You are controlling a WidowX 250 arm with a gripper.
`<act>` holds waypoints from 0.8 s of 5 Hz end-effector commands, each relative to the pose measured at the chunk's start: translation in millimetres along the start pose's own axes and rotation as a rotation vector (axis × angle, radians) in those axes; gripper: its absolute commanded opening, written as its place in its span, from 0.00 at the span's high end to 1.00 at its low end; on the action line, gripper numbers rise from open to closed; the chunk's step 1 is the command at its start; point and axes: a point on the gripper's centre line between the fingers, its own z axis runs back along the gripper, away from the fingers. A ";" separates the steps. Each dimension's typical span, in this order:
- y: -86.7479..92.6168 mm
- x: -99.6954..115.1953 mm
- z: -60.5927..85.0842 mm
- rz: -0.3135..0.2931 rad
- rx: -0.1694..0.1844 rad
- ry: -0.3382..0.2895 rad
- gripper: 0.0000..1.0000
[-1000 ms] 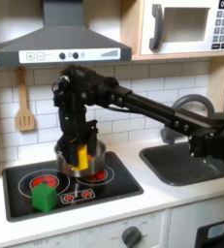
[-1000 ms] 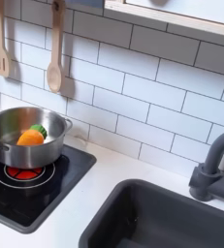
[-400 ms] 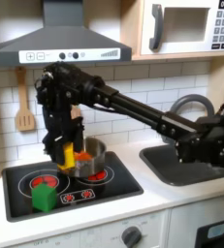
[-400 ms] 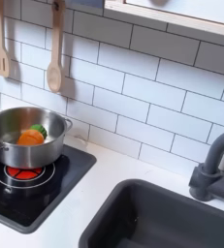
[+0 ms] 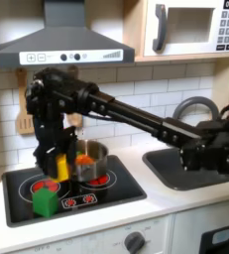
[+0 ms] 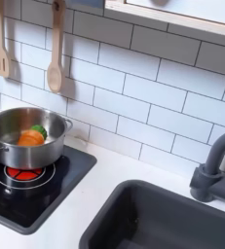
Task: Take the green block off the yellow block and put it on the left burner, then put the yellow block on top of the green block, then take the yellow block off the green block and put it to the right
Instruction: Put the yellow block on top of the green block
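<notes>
First exterior view: the claw (image 5: 57, 165) is clenched on the yellow block (image 5: 61, 167), held clear above the left burner (image 5: 45, 186) of the black cooktop (image 5: 116, 190). The green block (image 5: 45, 201) sits on that burner's front edge, below the yellow block and apart from it. A steel pot (image 5: 92, 162) stands on the other burner, just beside the claw.

Second exterior view: the steel pot (image 6: 9, 146) holds orange-and-green toy food (image 6: 30, 136). Two wooden utensils (image 6: 54, 60) hang on the tiled wall. A grey sink (image 6: 158, 216) is set into the white worktop (image 6: 94, 199).
</notes>
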 end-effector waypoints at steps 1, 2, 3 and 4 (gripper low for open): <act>12.5 -2.3 -6.3 0.014 0.013 0.003 1.00; 18.4 1.3 -5.5 0.030 0.024 -0.004 1.00; 18.7 3.2 -2.6 0.034 0.030 -0.013 1.00; 20.0 7.7 0.9 0.030 0.041 -0.031 1.00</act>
